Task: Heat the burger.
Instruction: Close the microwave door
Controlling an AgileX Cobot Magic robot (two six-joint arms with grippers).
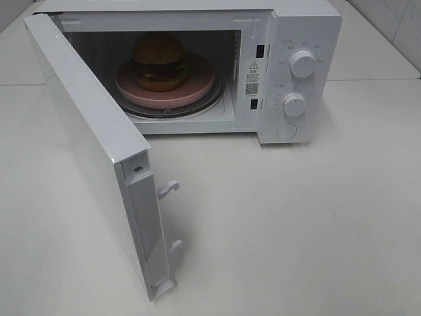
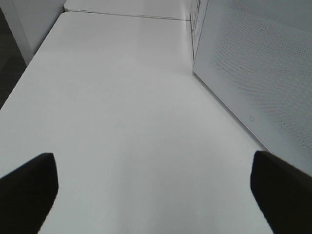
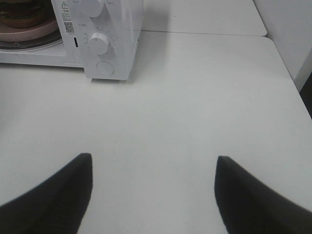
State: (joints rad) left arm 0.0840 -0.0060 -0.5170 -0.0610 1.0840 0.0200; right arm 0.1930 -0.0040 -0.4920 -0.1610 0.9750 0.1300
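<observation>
The burger [image 1: 160, 61], with a golden-brown bun and dark patty, sits on a pink round plate [image 1: 197, 87] inside the open white microwave [image 1: 306, 26]; part of it also shows as burger [image 3: 22, 18] in the right wrist view. The microwave door [image 1: 99, 158] stands swung wide toward the front left. Neither arm shows in the exterior view. My left gripper [image 2: 153, 187] is open over bare table beside the door's outer face [image 2: 258, 73]. Over the table in front of the control panel [image 3: 100, 41], my right gripper [image 3: 153, 187] is open and holds nothing.
Two white knobs [image 1: 302, 62] and a round button [image 1: 287, 130] are on the microwave's right panel. Latch hooks [image 1: 169, 189] stick out of the door's edge. The white table [image 1: 296, 224] spreads in front and to the right; its edge [image 3: 287, 73] shows in the right wrist view.
</observation>
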